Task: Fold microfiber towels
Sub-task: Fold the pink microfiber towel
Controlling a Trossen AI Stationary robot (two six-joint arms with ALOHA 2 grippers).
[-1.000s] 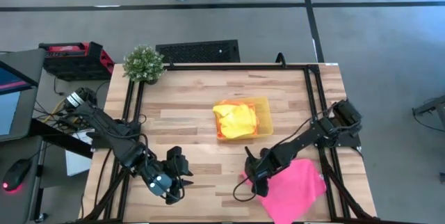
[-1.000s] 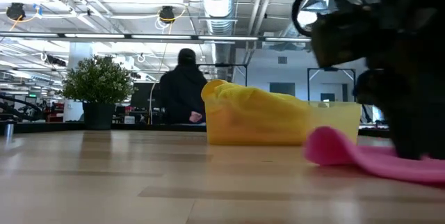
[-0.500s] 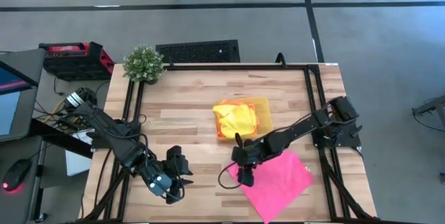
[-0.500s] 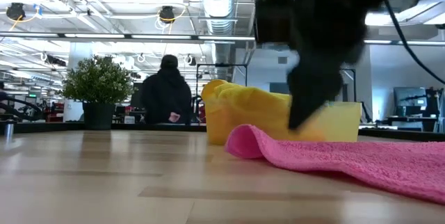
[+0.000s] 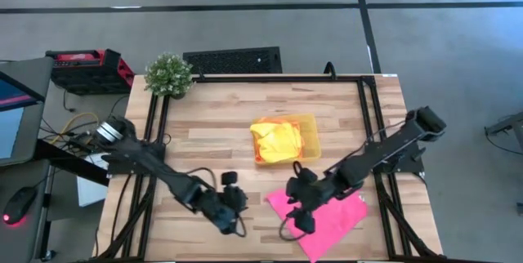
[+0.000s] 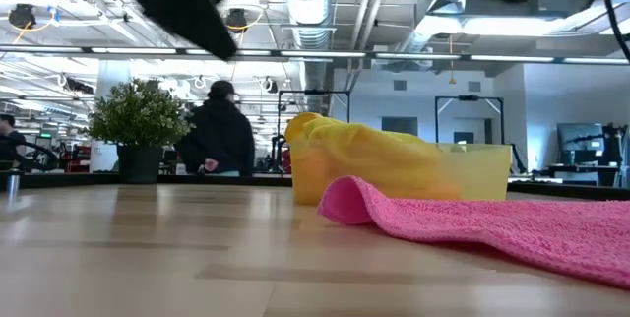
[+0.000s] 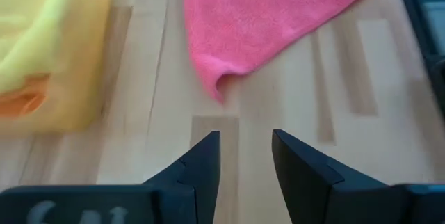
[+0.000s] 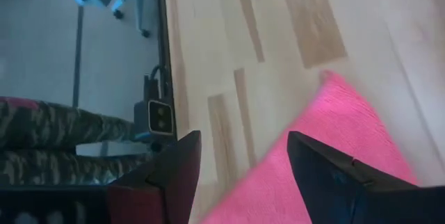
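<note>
A hot pink towel [image 5: 327, 218] lies spread on the table's near right part, and its left corner [image 6: 340, 199] curls up a little. My right gripper [image 5: 296, 210] hangs open above that corner, clear of the cloth [image 8: 341, 147]. My left gripper [image 5: 239, 207] is open just left of the towel, with its fingers pointing at the curled corner [image 7: 219, 88] and a strip of bare wood between. A translucent yellow tray [image 5: 309, 136] at the table's middle holds a bunched yellow towel [image 5: 278, 142] over a bit of orange cloth [image 7: 28, 99].
A potted plant [image 5: 169, 73] stands at the far left corner. Black frame rails [image 5: 368, 124] run along the table's left and right sides. Bare wood lies between the tray and the pink towel. A person [image 6: 221, 130] walks in the room behind.
My right gripper slid the pink towel along the table toward the left edge, then rose clear of it. The towel stayed flat where it stopped, with its left corner curled up. My left gripper came down and moved toward the table's right, up to the towel's corner.
</note>
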